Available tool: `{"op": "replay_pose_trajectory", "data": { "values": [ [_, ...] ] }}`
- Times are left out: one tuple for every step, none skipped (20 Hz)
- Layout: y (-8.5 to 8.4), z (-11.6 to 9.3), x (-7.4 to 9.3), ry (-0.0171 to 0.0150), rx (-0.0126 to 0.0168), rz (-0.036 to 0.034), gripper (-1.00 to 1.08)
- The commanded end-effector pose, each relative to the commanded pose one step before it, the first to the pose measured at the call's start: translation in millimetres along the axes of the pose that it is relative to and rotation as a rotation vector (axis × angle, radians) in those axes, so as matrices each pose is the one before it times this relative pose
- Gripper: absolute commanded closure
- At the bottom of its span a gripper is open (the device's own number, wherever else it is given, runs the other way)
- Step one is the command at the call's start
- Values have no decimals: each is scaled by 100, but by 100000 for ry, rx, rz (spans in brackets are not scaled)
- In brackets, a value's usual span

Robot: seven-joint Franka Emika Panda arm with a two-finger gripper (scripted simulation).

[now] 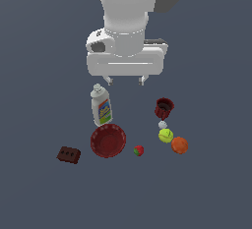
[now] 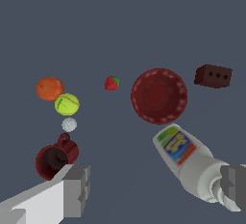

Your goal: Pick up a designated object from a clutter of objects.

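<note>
The designated object, a small dark red-brown brick (image 1: 68,155) (image 2: 213,76) with a row of round holes, lies at the exterior view's left, apart from the rest of the clutter. My gripper (image 1: 125,81) (image 2: 153,192) hangs open above the surface, behind the white bottle (image 1: 101,106) (image 2: 186,159) and the dark red cup (image 1: 164,108) (image 2: 54,158), holding nothing. Its two grey fingertips (image 2: 77,189) frame the wrist view, wide apart. The brick is far from the gripper, beyond the red bowl (image 1: 108,140) (image 2: 159,96).
A strawberry (image 1: 139,150) (image 2: 112,82) lies beside the bowl. A small white ball (image 1: 162,125) (image 2: 69,124), a yellow-green ball (image 1: 166,135) (image 2: 67,104) and an orange ball (image 1: 179,145) (image 2: 50,88) line up beyond the cup.
</note>
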State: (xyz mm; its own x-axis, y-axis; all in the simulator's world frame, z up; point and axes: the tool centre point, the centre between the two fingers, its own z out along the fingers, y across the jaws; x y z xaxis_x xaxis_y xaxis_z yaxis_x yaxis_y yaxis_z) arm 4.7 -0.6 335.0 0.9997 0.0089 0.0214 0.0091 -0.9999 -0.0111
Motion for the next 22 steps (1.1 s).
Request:
{"op": "replay_pose_trajectory", "data": {
  "values": [
    [1, 0, 0, 0, 0, 0, -92],
    [1, -40, 18, 100, -60, -101, -92],
    [3, -119, 52, 295, -173, -297, -92],
    [8, -186, 84, 463, -273, -466, -92],
    [10, -255, 115, 632, -377, -638, -92],
    [15, -318, 144, 786, -475, -794, -92],
    [17, -321, 146, 791, -486, -803, -92],
    [16, -243, 113, 599, -374, -612, -92],
    [11, -163, 76, 401, -253, -414, -92],
    [5, -83, 39, 204, -131, -215, -92],
    [7, 1, 2, 0, 0, 0, -92],
    [-12, 60, -32, -152, 97, 158, -92],
    [-13, 20, -18, -58, 39, 68, -92],
    [49, 6, 5, 0, 0, 0, -92],
    [-5, 28, 38, -16, -53, -243, -92],
    [46, 35, 48, -8, -72, -308, -92],
    [62, 57, 65, -29, -92, -426, -92],
    [79, 78, 81, -50, -109, -535, -92],
    [101, 99, 96, -69, -126, -643, -92],
    [115, 119, 112, -87, -144, -757, -92],
    [133, 138, 125, -102, -160, -861, -92],
    [149, 153, 138, -113, -175, -959, -92]
  ]
}}
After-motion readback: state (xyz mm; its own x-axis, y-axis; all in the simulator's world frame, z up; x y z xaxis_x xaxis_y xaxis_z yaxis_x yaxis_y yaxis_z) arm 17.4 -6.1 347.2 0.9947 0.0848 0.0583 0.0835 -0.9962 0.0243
